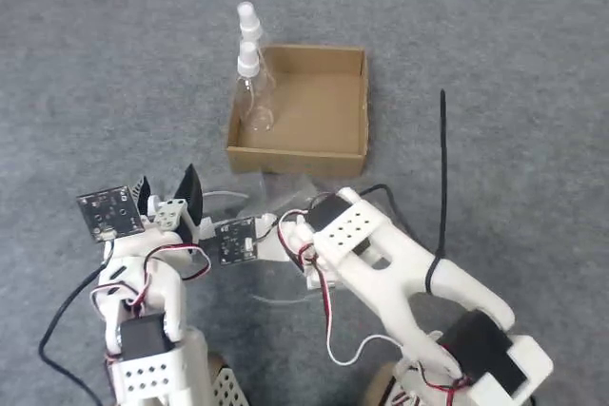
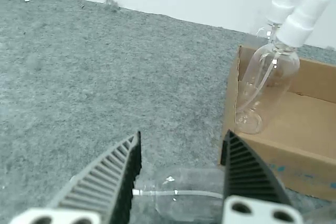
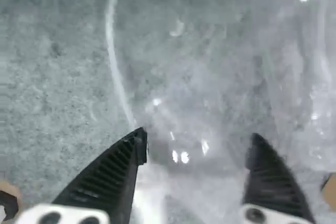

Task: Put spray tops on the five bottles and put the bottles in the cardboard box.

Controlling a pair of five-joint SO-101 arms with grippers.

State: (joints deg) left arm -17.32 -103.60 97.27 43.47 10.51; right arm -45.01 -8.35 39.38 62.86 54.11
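The cardboard box (image 1: 328, 145) lies at the far middle of the table. One clear bottle with a white spray top (image 1: 255, 92) leans inside the box's left wall (image 2: 265, 85). A second capped bottle (image 1: 247, 18) rises just behind it (image 2: 278, 9). My left gripper (image 1: 169, 189) stands open in front of the box's left corner, and a clear bottle (image 2: 178, 195) with a thin tube inside lies on the carpet below its spread fingers (image 2: 181, 150). My right gripper (image 3: 194, 145) is open low over another clear bottle (image 3: 210, 77), with a white tube (image 3: 115, 61) beside it.
The right arm (image 1: 381, 254) stretches from the near right to the middle of the table, in front of the box. Clear bottles (image 1: 257, 208) lie between both arms and the box's front wall. A black cable (image 1: 442, 168) rises right of the box. Grey carpet lies bare to the left and right.
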